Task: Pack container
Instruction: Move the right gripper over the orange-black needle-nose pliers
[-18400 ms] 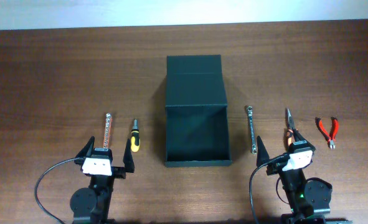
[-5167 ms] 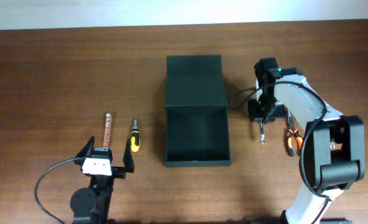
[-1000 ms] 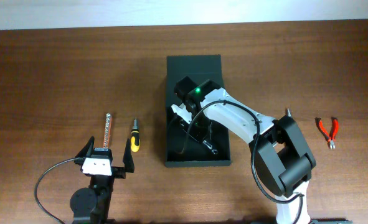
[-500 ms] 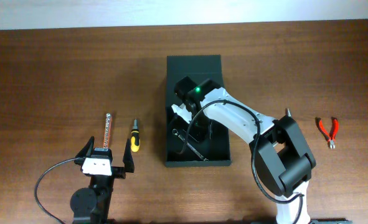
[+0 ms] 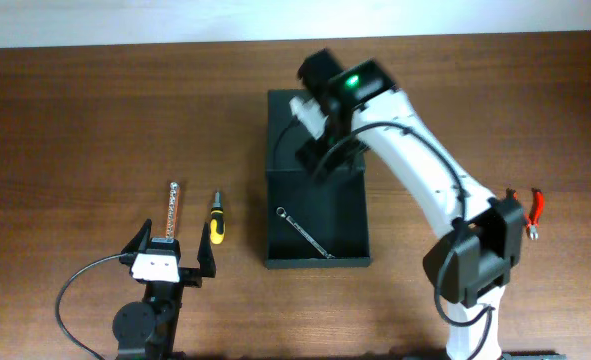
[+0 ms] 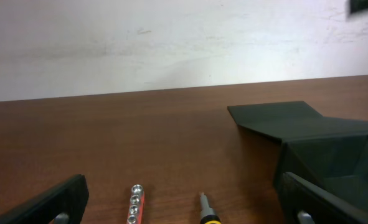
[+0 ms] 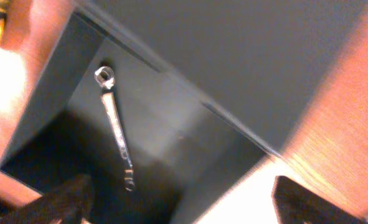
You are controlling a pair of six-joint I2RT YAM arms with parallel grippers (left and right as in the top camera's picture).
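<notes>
Matte dark green-black rectangular container (image 5: 315, 215) sat on brown wooden table (image 5: 95, 120), white wall (image 6: 171, 37) behind it; left gripper (image 6: 184, 205) and right gripper (image 7: 190, 199) gaped empty.

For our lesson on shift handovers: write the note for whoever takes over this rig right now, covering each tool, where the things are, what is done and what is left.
Left tool: open, empty, parked at the near edge of the table.
Right tool: open, empty, above the container.
Done: wrench lies flat inside the container.
Left to pack: screwdriver and metal bar on the table to its left, red pliers to its right; lid open.
</notes>
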